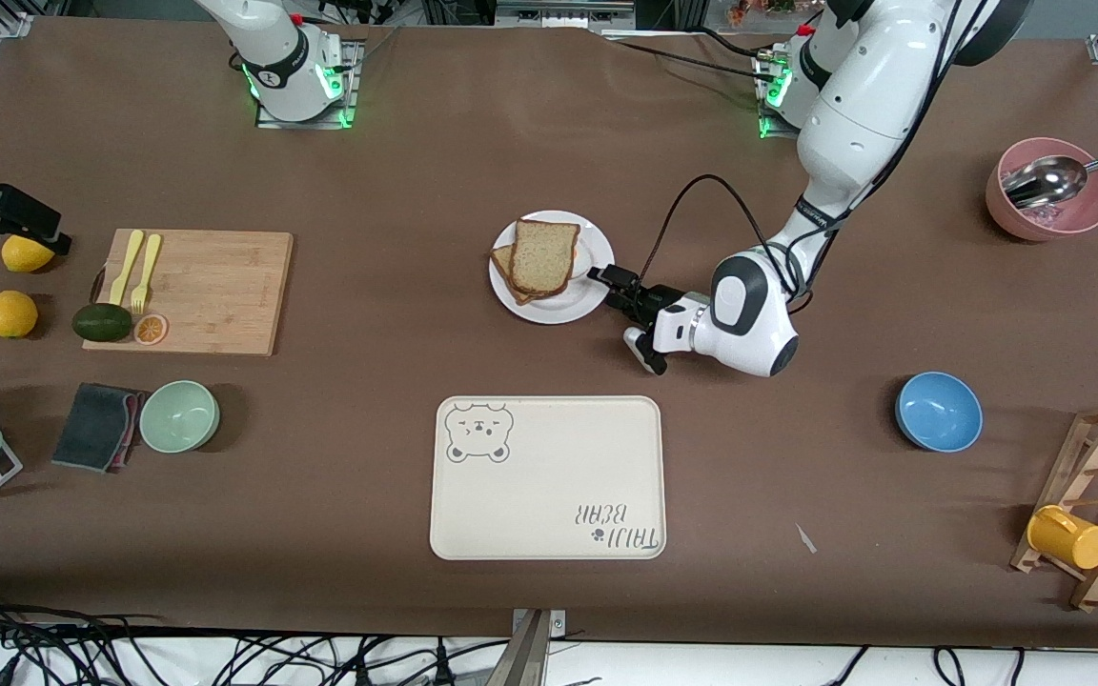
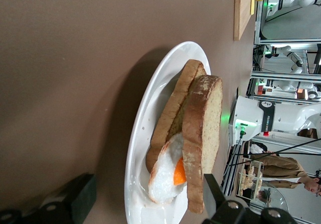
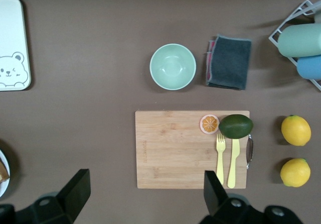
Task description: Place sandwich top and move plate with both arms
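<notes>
On plate (image 1: 559, 307): sandwich top (image 1: 543, 255) flat, rounded edge toward front camera; left hand (image 1: 627, 320) open, empty.

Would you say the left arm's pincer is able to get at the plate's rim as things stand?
Probably yes. The left pincer is open, low beside the plate at the left arm's end, with only bare table between. The sandwich top sits inward, clear of that edge.

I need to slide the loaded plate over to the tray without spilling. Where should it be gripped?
Grip the round white dinner plate by its bare rim, coming in low from the left arm's end of the table, where the left gripper already waits with jaws open. The stacked bread slices cover the middle, so only the thin rim is free.
</notes>
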{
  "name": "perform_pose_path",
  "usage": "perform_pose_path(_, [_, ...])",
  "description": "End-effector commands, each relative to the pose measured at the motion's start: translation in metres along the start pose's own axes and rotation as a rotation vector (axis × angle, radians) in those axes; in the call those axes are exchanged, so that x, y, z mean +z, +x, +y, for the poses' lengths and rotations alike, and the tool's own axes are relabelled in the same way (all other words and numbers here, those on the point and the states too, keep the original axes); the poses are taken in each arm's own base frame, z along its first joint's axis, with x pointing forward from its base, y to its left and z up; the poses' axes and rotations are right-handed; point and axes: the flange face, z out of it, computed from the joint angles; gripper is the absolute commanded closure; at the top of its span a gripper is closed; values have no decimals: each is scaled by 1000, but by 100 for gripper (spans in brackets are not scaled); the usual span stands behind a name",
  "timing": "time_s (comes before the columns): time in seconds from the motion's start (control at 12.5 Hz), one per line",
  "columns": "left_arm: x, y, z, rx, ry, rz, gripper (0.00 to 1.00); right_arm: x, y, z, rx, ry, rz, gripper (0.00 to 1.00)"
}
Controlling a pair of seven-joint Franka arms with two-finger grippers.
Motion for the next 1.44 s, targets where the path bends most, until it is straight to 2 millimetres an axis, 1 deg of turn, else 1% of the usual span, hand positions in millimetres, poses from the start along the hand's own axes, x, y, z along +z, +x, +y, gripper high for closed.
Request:
perform_pose_path(0.0, [1,0,1,18,-27,26,27,-10,0,4,5,12,21,0])
perform_pose_path(0.08, [0,0,1,17,-27,27,44,-10,0,4,5,13,24,0])
perform_pose_path(0.16, [0,1,1,14,-33,34,51,-10,0,5,5,13,22,0])
perform_pose_path(0.4, [6,1,5,15,-37,32,66,-10,1,3,3,12,25,0])
perform_pose_path(0.48, [6,2,5,16,-34,32,68,-11,1,4,5,12,33,0])
perform_pose_path(0.96, [16,2,3,8,-35,32,68,-12,1,6,20,14,38,0])
perform_pose_path(1.04, [18,1,2,2,-39,32,68,-12,-1,16,40,25,33,0])
perform_pose_path(1.12, [18,1,2,2,-39,32,68,-21,-5,17,37,45,48,0])
perform_pose_path(1.2, [19,1,1,1,-39,31,68,-20,-6,26,54,46,46,0])
perform_pose_path(1.36, [23,1,2,3,-38,25,68,-11,1,28,56,41,44,0])
